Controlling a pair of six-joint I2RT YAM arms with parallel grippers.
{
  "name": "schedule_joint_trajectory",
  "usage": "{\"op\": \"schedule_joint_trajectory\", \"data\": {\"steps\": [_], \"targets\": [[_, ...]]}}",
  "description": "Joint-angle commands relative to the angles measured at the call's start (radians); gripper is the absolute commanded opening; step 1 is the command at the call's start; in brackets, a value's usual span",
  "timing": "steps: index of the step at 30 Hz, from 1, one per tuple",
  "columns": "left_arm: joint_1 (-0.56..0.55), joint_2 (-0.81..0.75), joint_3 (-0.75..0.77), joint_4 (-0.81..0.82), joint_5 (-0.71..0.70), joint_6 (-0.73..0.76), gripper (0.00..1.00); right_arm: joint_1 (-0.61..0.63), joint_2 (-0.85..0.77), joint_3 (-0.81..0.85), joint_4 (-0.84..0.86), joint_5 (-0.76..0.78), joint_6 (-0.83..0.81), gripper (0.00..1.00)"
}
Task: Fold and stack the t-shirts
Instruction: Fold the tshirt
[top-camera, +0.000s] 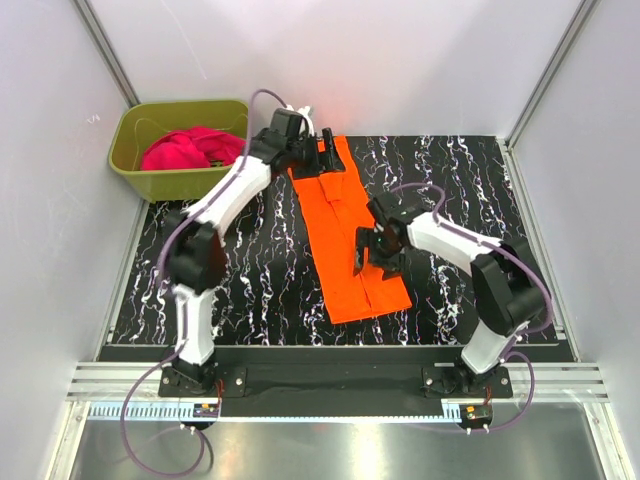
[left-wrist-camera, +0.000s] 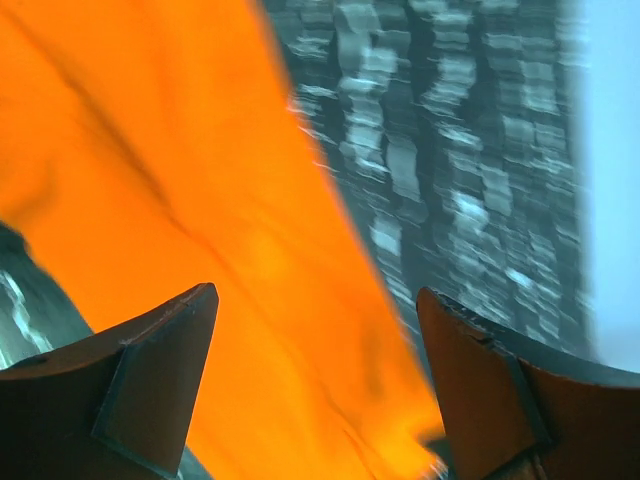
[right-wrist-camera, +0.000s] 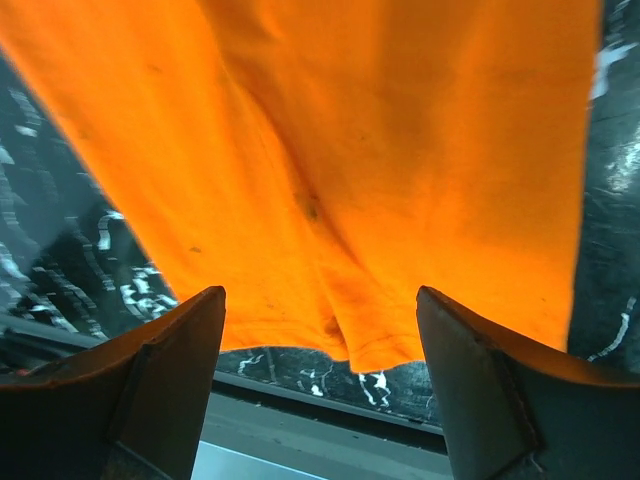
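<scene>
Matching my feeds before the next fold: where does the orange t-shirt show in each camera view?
Top external: the orange t-shirt lies as a long strip down the middle of the picture.
Left wrist: it fills the left and centre, its edge running diagonally.
Right wrist: it fills the upper frame, its hem near the bottom.
Shared landmark: the black, white-veined table top.

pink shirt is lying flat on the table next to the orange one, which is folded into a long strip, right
Not quite. The pink shirt is not flat on the table; it sits bunched up inside the olive-green tub at the far left corner, as the top external view shows. The orange shirt does lie on the table folded into a long strip.
</scene>
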Motion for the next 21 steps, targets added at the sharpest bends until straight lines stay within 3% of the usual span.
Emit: {"op": "schedule_joint_trajectory", "data": {"steps": [1, 5, 8, 13, 18, 21], "targets": [[-0.057, -0.322, -0.131, 0.011, 0.017, -0.023, 0.87, 0.043, 0.052, -0.030, 0.033, -0.008, -0.020, 0.84], [-0.117, -0.584, -0.386, -0.045, -0.110, -0.046, 0.87, 0.093, 0.080, -0.061, 0.102, -0.039, 0.031, 0.85], [-0.135, -0.788, -0.606, -0.110, -0.172, -0.098, 0.86, 0.135, 0.106, -0.119, 0.183, -0.154, 0.130, 0.85], [-0.162, -1.086, -0.918, -0.194, -0.221, -0.178, 0.86, 0.221, 0.025, -0.129, 0.288, -0.231, 0.198, 0.86], [-0.195, -1.217, -1.150, -0.210, -0.187, -0.285, 0.84, 0.198, -0.196, -0.129, 0.146, -0.125, 0.175, 0.98], [-0.224, -1.217, -1.268, -0.173, -0.143, -0.336, 0.83, 0.152, -0.320, -0.211, 0.048, -0.114, 0.147, 0.98]]}}
